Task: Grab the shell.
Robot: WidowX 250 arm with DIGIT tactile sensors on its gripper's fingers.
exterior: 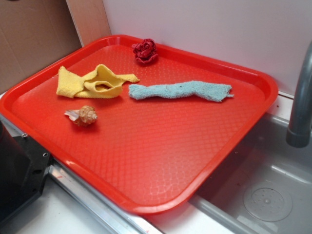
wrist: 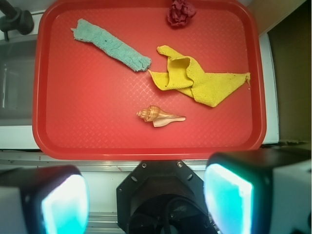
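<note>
The shell (exterior: 83, 116) (wrist: 159, 116) is a small tan-brown spiral with a pale pointed end, lying alone on the red tray (exterior: 161, 156) (wrist: 87, 122) toward its near-left side in the exterior view. My gripper (wrist: 146, 202) shows only in the wrist view, high above and off the tray's near edge, well short of the shell. Its two glowing cyan pads (wrist: 63, 207) stand wide apart with nothing between them. In the exterior view the gripper is out of frame.
A crumpled yellow cloth (exterior: 92, 83) (wrist: 197, 78) lies just behind the shell. A light blue cloth (exterior: 180, 90) (wrist: 112, 45) stretches across the tray's middle, a dark red fabric rose (exterior: 145, 50) (wrist: 181, 11) sits at the far edge. Sink basin (exterior: 263, 190) and faucet (exterior: 302, 97) lie right; black robot base (exterior: 17, 170) (wrist: 165, 195) lies left.
</note>
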